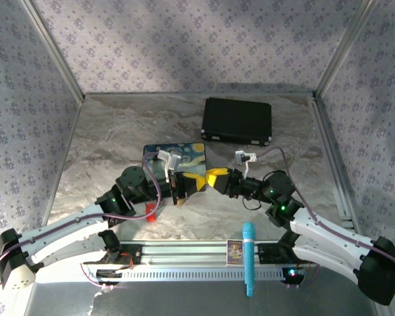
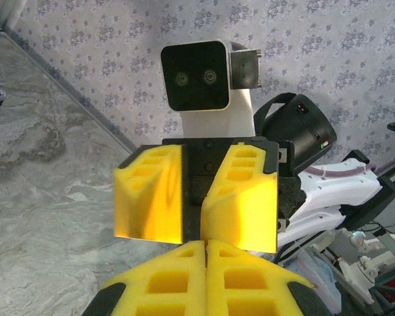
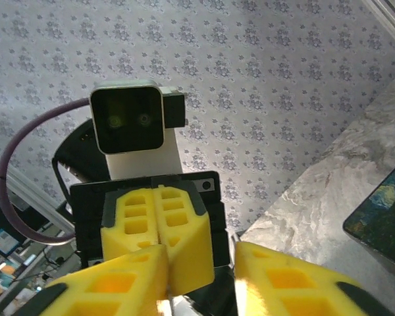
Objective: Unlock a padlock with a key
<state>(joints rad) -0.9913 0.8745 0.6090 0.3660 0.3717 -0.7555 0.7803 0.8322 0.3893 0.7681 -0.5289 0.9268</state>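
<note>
The two arms met nose to nose over the middle of a marble-patterned table. The left gripper had its jaws closed. In its own wrist view the two ribbed yellow foam fingers lay pressed flat together, with only a thin seam between them. The right gripper faced it with its jaws slightly open. A dark slot separated its blocky, pocketed yellow pads. Above them sat a rounded white camera housing with a glossy black face.

From the right wrist, the right gripper showed its wedge-shaped fingers apart. The tips of the left gripper stood between them, touching the pad at 9 o'clock and clear of the one at 3 o'clock.

The padlock and the key were too small to pick out where the foam tips met. I cannot tell whether either one was pinched there.

Seen from above, a flat box painted in swirling blue and yellow lay just beside the grippers at 11 o'clock. A matte black rectangular case sat well apart at 1 o'clock. A small red block lay near the left arm at 8 o'clock. A smooth teal cylinder lay across the metal rail at 5 o'clock, with a small printed card just beside it.
</note>
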